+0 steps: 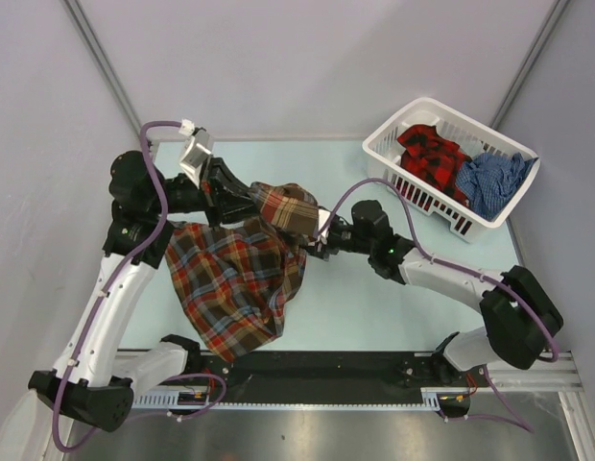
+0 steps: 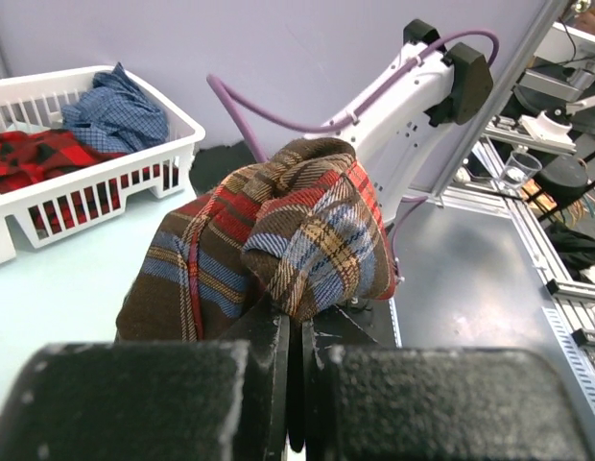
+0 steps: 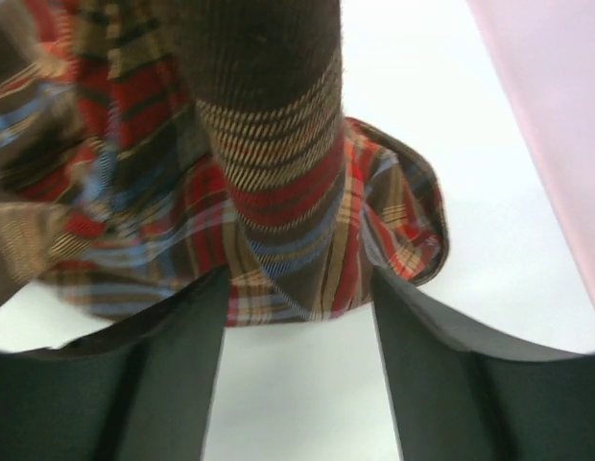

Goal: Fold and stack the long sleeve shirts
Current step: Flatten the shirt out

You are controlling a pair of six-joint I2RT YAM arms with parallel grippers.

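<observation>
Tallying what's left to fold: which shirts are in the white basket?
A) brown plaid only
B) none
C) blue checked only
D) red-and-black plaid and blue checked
D: the red-and-black plaid shirt and the blue checked shirt lie in the basket; the brown plaid shirt is out over the table.

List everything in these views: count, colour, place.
soft plaid button-up shirt: 1, brown/red-orange/light-blue, table left-centre, top lifted
plaid shirt: 1, red-and-black, in basket, left part
checked shirt: 1, blue, in basket, right part
slotted plastic laundry basket: 1, white, far right corner
table: 1, pale green
robot arms: 2, white-and-black, near edge
left claw: black, pinching the brown shirt
right claw: black, closing on a fold of it
</observation>
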